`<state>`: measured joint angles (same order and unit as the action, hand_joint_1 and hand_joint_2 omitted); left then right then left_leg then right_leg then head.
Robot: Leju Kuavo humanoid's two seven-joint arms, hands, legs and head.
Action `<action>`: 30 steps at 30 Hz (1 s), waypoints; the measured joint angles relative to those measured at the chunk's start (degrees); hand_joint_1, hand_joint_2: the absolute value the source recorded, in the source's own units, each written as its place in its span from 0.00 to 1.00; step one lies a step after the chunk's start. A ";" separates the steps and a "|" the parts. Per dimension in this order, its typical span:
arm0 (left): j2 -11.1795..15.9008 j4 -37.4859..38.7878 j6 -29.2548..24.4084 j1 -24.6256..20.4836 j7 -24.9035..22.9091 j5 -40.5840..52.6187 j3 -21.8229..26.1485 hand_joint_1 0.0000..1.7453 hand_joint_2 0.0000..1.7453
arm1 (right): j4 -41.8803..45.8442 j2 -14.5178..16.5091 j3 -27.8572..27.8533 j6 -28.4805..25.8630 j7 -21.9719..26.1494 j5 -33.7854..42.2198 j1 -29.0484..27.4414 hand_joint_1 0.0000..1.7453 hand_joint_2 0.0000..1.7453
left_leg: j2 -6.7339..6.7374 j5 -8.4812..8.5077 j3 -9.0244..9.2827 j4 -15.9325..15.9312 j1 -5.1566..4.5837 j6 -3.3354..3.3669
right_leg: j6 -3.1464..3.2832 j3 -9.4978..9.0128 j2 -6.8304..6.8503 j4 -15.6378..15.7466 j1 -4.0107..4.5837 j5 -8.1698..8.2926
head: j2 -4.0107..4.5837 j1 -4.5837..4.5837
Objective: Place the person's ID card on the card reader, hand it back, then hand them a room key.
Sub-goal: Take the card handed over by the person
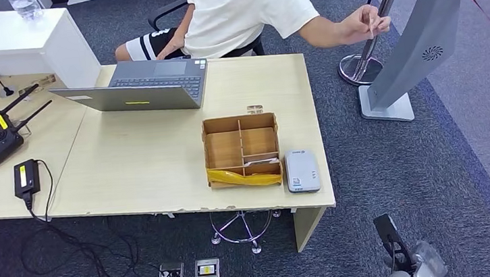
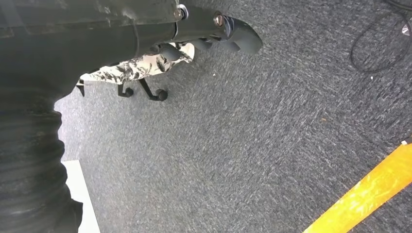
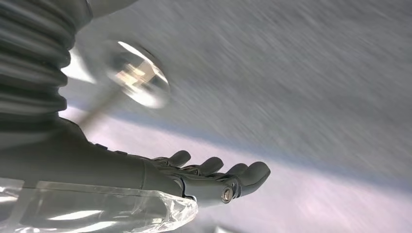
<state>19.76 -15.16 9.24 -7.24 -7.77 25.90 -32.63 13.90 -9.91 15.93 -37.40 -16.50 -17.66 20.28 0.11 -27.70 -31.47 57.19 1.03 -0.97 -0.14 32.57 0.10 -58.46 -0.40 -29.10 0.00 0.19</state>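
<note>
Below the desk's near edge, at the lower right of the head view, the right hand [image 1: 414, 265] hangs over the grey carpet [image 1: 394, 165]; its wrist view shows the right hand [image 3: 214, 174] with fingers [image 3: 250, 172] loosely extended, slightly apart, holding and touching nothing, a blurred chrome base [image 3: 138, 80] beyond it. The left hand [image 2: 228, 36] hangs above the carpet too, fingers curled a little inward with nothing in them; whether they are closed I cannot tell. On the desk [image 1: 143, 168], the wooden organiser box [image 1: 242, 151] is the landmark: its divided compartments look mostly bare, one near compartment holds a pale flat item too small to identify, and yellow tape runs along its near wall. Just beside the box, on the side toward the robot's right, sits the grey card reader [image 1: 302, 170], nothing on top. Beyond the box, toward the robot's left, stands an open laptop [image 1: 149, 86]. Farther still, a person [image 1: 243, 9] in a white shirt reaches out sideways, the person's hand [image 1: 367, 23] pinching a thin card [image 1: 370, 26] well apart from the reader.
</note>
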 joint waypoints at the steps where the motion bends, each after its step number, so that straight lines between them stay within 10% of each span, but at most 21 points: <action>1: 0.03 0.01 -0.15 0.24 0.13 -0.11 0.10 0.00 1.00 | 0.52 -0.14 -2.34 -1.38 3.04 -4.23 -0.09 0.00 1.00 | 0.00 0.00 -0.01 0.00 0.00 0.00 | 0.00 0.00 0.01 0.00 0.00 0.00 | 0.00 0.00; 5: 0.08 0.04 -0.27 0.92 0.31 -0.92 0.33 0.00 1.00 | 4.26 0.33 -17.22 -2.18 17.01 -26.66 1.12 0.00 1.00 | -0.09 0.02 -0.04 0.01 0.00 0.02 | 0.00 0.01 0.16 -0.01 0.00 0.00 | 0.00 -0.02; 8: 0.12 0.06 -0.08 1.26 -0.54 -3.19 1.06 0.00 1.00 | 8.22 -0.21 -27.38 -0.12 26.36 -25.83 2.04 0.00 1.00 | -0.49 0.10 0.01 0.04 0.00 0.13 | -0.02 -0.09 0.57 0.04 0.00 -0.03 | 0.00 -0.01; 16: 0.89 0.25 0.34 3.00 -2.06 -4.86 2.16 0.00 1.00 | 41.64 -7.07 -35.25 -1.90 6.31 -9.89 -8.38 0.00 1.00 | -0.68 0.04 -0.42 0.02 -0.44 0.28 | -0.22 0.06 0.76 -0.14 -0.44 -0.11 | 0.00 -0.04; 30: 0.12 0.30 0.20 2.48 -2.43 -7.88 3.10 0.00 1.00 | 90.70 -7.41 -22.79 -2.64 7.79 -31.59 0.68 0.00 1.00 | -0.59 0.23 -0.16 0.01 -0.41 0.42 | -0.31 -0.07 0.77 -0.15 -0.40 -0.02 | 0.00 0.00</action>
<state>19.88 -14.86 9.44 -4.76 -10.20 18.02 -29.53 104.60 -17.32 -6.86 -40.04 -8.71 -49.25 20.95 -0.49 -27.47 -31.63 57.20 0.62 -0.55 -0.46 32.50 0.86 -58.61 -0.81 -29.13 0.00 0.19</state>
